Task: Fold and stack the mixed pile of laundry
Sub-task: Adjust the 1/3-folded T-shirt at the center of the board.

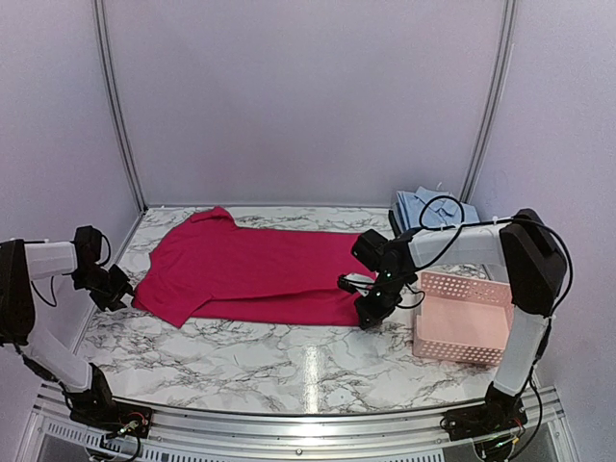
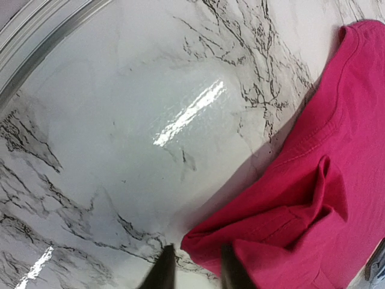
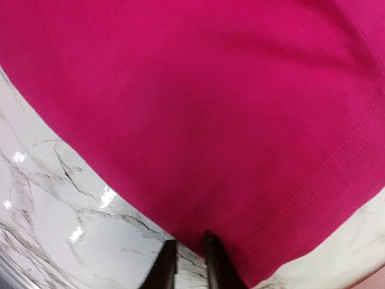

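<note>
Jaws of the right gripper stand almost together on the near hem of the magenta-red garment, with cloth running in between them; they are judged to be letting go of that hem. Jaws of the left gripper stand narrowly apart astride the sleeve tip at the garment's opposite end. Whether they pinch it or are letting it go cannot be told.

Garment lies spread flat across the middle of the bench, collar end toward the left. Light blue shirt sits at the back right, apparently folded, just behind the pink basket.

Step in hand, by judgement: letting go of the garment's two near points after laying it down. Next move calls for a confirmed pinch on both sides. Both arms should then lift together and carry the near edge evenly over toward the far edge, without dragging the cloth.
</note>
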`<move>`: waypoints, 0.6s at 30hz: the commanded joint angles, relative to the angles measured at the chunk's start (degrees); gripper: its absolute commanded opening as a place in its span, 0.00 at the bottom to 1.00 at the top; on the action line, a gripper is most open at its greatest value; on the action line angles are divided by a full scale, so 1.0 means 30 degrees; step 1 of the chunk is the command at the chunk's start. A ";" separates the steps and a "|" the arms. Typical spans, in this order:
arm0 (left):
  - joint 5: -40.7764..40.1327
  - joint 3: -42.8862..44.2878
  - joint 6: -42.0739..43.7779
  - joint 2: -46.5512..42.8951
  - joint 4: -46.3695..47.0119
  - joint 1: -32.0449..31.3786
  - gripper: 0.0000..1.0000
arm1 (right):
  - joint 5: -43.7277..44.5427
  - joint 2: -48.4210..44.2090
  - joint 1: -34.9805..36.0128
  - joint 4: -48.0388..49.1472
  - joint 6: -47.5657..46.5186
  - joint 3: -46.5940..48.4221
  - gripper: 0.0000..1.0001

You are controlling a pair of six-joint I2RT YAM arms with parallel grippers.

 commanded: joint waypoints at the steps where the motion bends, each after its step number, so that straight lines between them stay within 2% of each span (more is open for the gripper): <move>1: 0.0048 0.0707 0.0827 -0.1216 -0.1490 0.0174 0.68 | -0.1470 -0.0373 0.0096 -0.1319 -0.0114 0.0577 0.35; 3: 0.0139 0.0622 0.0786 -0.2097 -0.1815 0.0178 0.69 | -0.2038 -0.0651 0.0124 -0.1328 0.0094 0.1279 0.40; 8: 0.1862 -0.0468 0.0011 -0.3662 -0.2048 -0.0122 0.63 | -0.3124 -0.1087 0.0150 -0.1230 0.0155 0.2830 0.42; 18: 0.2674 -0.2746 -0.1746 -0.4705 -0.0631 -0.3663 0.55 | -0.4396 -0.0294 0.0161 0.0532 0.1344 0.4066 0.41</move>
